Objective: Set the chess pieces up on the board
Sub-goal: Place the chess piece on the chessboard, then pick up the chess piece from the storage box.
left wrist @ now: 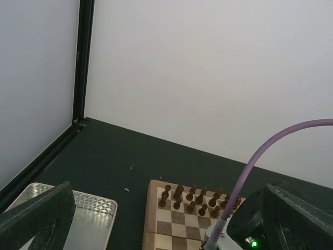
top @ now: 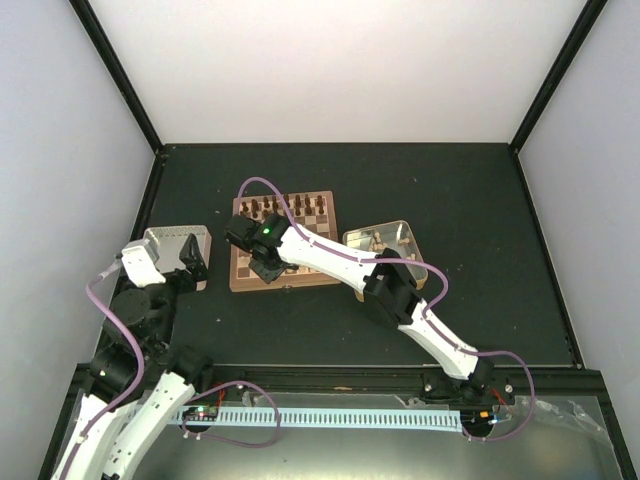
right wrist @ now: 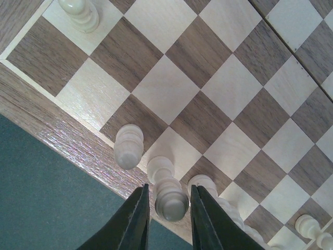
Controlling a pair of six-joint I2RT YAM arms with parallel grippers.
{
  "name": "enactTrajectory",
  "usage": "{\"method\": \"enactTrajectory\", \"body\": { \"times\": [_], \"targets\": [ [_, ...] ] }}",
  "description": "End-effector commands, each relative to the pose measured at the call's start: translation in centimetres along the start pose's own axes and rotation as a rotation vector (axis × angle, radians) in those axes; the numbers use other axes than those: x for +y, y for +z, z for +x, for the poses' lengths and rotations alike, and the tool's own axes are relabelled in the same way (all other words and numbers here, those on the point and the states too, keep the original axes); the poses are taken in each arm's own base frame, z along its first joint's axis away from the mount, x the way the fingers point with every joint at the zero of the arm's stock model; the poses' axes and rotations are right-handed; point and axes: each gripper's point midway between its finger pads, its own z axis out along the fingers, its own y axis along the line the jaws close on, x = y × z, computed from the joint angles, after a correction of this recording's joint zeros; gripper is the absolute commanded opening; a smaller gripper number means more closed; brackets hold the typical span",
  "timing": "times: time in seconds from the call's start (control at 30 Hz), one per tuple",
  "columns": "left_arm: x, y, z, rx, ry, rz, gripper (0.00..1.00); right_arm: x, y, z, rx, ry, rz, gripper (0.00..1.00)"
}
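**Pale piece stands between parted right pincer tips at the board's edge**

The pale pieces (right wrist: pixel 128 147) stand in the board's (top: pixel 300 262) edge row, just inside its wooden frame, with one more next to an empty corner square. One of them is upright between the tips of the right pincer (right wrist: pixel 169 195). A sliver of gap shows on each side of it, so it is released, not clamped. The dark pieces (top: pixel 275 207) fill the far rows.

The board lies on a dark tabletop (top: pixel 470 200), near its middle. A tin (top: pixel 388 232) holding a few pieces sits just to its right, and a pale tray (top: pixel 180 243) lies to its left. White walls (top: pixel 340 70) with black corner posts close in the space on three sides.

The right arm stretches from its base diagonally across the tin to the board's near left part, its wrist pointing down. The left arm is folded back near the left wall. The left pincer (left wrist: pixel 167 198) is raised and level, gaping wide with nothing in it.
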Motion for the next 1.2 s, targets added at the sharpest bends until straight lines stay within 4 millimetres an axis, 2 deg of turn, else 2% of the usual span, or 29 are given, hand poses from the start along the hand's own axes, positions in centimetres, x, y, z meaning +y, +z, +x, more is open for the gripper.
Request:
{"method": "enactTrajectory", "body": {
  "times": [0.0, 0.17, 0.33, 0.53, 0.67, 0.77, 0.83, 0.9, 1.03, 1.17],
  "targets": [
    [0.0, 0.3, 0.4, 0.018, 0.004, -0.006, 0.99, 0.0, 0.0, -0.5, -0.020, -0.003, 0.019, 0.25],
    [0.0, 0.3, 0.4, 0.019, 0.004, -0.007, 0.99, -0.2, -1.2, -1.5, -0.066, 0.032, 0.014, 0.26],
    [0.0, 0.3, 0.4, 0.019, 0.003, -0.009, 0.99, -0.8, -4.6, -3.5, -0.179, 0.093, -0.008, 0.30],
    [-0.2, 0.5, 0.5, 0.028, 0.008, -0.002, 0.99, -2.9, -7.7, -4.1, -0.263, 0.207, -0.013, 0.33],
    [-1.0, 0.8, 0.7, 0.038, 0.019, 0.034, 0.99, -5.3, -10.0, -3.6, -0.346, 0.309, -0.030, 0.35],
    [-2.2, 1.1, 1.1, 0.056, 0.035, 0.091, 0.99, -8.9, -12.0, -2.2, -0.422, 0.421, -0.019, 0.38],
    [-3.2, 1.3, 1.4, 0.072, 0.044, 0.140, 0.99, -11.5, -12.1, -0.4, -0.442, 0.496, 0.001, 0.40],
    [-4.0, 1.4, 1.6, 0.086, 0.047, 0.181, 0.99, -14.3, -11.4, 1.9, -0.438, 0.582, 0.021, 0.42],
    [-5.1, 1.5, 1.5, 0.084, 0.046, 0.232, 0.99, -19.1, -7.9, 7.5, -0.361, 0.744, 0.031, 0.43],
    [-5.9, 1.7, 1.4, 0.084, 0.047, 0.268, 0.99, -21.5, -4.3, 11.4, -0.276, 0.823, 0.036, 0.43]
  ]
}}
